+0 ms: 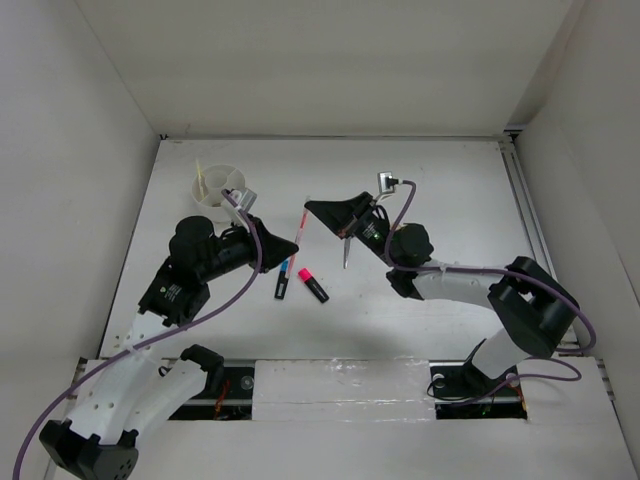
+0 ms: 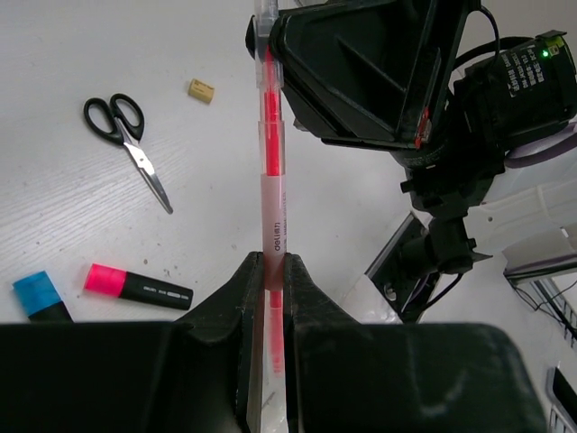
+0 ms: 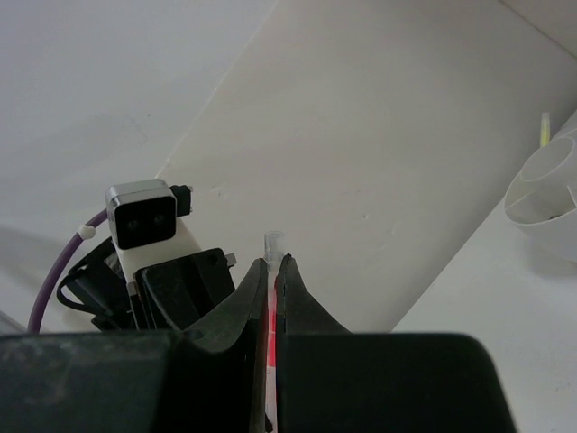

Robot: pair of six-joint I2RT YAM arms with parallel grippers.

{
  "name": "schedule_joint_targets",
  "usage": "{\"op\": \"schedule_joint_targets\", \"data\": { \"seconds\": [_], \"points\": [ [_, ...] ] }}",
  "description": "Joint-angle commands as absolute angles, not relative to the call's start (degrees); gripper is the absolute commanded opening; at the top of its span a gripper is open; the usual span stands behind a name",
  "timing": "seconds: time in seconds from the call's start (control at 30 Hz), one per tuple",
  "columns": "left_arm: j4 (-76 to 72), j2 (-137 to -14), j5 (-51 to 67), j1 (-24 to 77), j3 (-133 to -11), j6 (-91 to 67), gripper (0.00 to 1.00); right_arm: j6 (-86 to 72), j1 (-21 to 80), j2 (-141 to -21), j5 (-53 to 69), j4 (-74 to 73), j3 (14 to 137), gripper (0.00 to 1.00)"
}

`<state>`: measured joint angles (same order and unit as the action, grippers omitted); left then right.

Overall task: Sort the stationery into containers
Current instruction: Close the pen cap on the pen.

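- One item is sorted: the yellow pen (image 1: 200, 178) stands in the bowl (image 1: 210, 208), at 10 o'clock on the worktop (image 1: 450, 200).
- Left hand (image 2: 270, 271) and right hand (image 3: 272, 271) both clench the pink pen (image 2: 272, 207) near centre.
- Scissors (image 2: 131, 144), blue-cap highlighter (image 2: 38, 296), pink-cap highlighter (image 2: 135, 286) and tan block (image 2: 201, 88) lie unsorted.

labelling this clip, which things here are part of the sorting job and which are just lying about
Job: pink pen, yellow pen, white bowl, blue-capped highlighter, pink-capped highlighter, scissors, tan block.
Lying about: only rig parts, purple cable, wrist camera.
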<state>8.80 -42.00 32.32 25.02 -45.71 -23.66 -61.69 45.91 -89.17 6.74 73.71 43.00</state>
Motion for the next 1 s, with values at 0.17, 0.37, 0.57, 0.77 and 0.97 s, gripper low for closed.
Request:
{"op": "schedule_joint_targets", "data": {
  "seconds": [0.17, 0.37, 0.57, 0.77, 0.97],
  "points": [
    [3.2, -42.9, 32.8, 24.9, -44.6, -26.8, 0.00, -62.5, 47.2, -88.4, 7.3, 83.5, 43.6, 0.00],
    [0.2, -41.1, 30.2, 24.9, -43.6, -28.7, 0.00, -62.5, 47.2, -88.4, 7.8, 83.5, 43.6, 0.00],
    [-1.6, -39.0, 25.2, 24.9, -43.6, -29.3, 0.00, -62.5, 47.7, -89.0, 9.6, 83.5, 43.6, 0.00],
    [-3.8, -39.7, 24.1, 24.9, -44.7, -29.8, 0.00, -62.0, 48.8, -89.6, 10.2, 82.4, 43.6, 0.00],
    [-7.3, -42.3, 24.3, 24.9, -45.4, -29.8, 0.00, -60.7, 49.8, -90.1, 11.3, 81.9, 43.6, 0.00]
  ]
}}
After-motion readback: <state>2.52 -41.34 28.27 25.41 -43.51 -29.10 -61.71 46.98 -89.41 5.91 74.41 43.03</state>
